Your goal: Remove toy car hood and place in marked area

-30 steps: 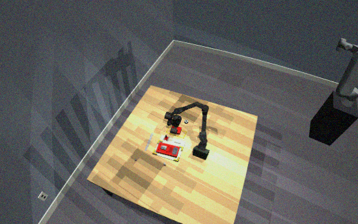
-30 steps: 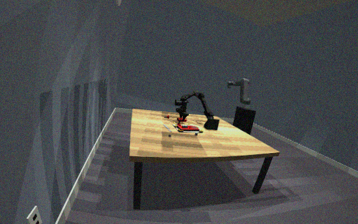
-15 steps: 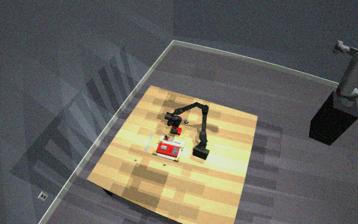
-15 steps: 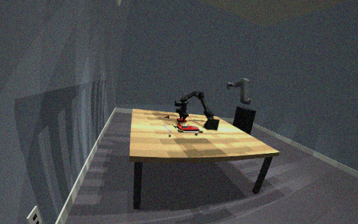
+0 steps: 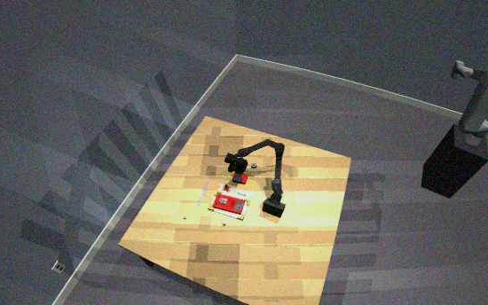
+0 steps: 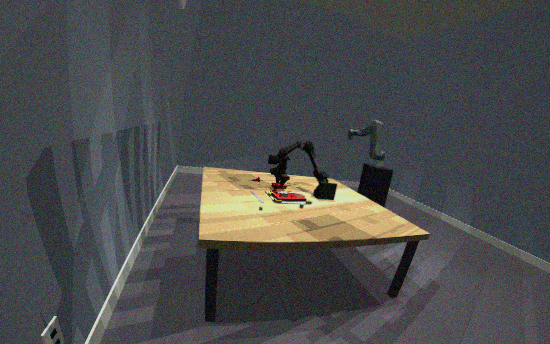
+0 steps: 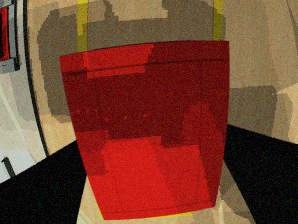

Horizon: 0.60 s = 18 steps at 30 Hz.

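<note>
Red and broad, the hood (image 5: 242, 178) (image 6: 279, 186) (image 7: 150, 135) is clamped between the fingers of the gripper (image 5: 238, 178) (image 6: 279, 183) (image 7: 152, 140), one black finger pressing each side edge, so its flat face stays clear between them. It is off the toy car (image 5: 229, 204) (image 6: 290, 196) and over the yellow-lined marked area (image 5: 251, 183) (image 7: 218, 22), on the car's far side as the exterior view has it. I take that grip across the width as meant for setting the panel down flat. Yellow lines run out beyond its far edge in the wrist view, and a bit of yellow peeks out at the near edge, so it seems nearly centred between the side lines. Whether it touches the table (image 5: 284, 248) (image 6: 250, 225) I cannot tell; it looks low. Likely what remains is to settle it, spread the fingers and rise straight, lest one drag it.
</note>
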Available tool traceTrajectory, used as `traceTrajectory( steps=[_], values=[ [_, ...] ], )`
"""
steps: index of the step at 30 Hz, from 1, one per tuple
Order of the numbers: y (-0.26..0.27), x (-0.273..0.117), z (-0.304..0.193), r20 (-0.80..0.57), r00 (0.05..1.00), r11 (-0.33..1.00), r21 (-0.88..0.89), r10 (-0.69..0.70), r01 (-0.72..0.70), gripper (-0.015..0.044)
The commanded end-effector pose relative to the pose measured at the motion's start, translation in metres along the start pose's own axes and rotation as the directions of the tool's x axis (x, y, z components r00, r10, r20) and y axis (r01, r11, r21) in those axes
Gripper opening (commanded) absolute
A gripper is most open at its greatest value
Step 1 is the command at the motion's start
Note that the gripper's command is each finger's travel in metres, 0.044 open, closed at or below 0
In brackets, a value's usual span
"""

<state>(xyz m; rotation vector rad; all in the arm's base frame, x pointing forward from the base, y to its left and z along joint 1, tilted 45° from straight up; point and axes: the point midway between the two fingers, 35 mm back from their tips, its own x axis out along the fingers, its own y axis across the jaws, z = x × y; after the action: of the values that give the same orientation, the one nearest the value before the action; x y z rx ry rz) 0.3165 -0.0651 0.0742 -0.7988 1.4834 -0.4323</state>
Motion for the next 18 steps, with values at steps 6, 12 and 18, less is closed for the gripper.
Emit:
traceTrajectory(
  steps=[6, 12, 18],
  values=[
    [0.0001, 0.0047, -0.0001, 0.000, 1.000, 1.000, -0.004, -0.003, 0.003, 0.0000],
    [0.0000, 0.0076, -0.0002, -0.001, 1.000, 1.000, -0.004, -0.004, 0.004, 0.0000],
    [0.0000, 0.0105, -0.0003, -0.001, 1.000, 1.000, -0.004, -0.004, 0.004, 0.0000]
  ],
)
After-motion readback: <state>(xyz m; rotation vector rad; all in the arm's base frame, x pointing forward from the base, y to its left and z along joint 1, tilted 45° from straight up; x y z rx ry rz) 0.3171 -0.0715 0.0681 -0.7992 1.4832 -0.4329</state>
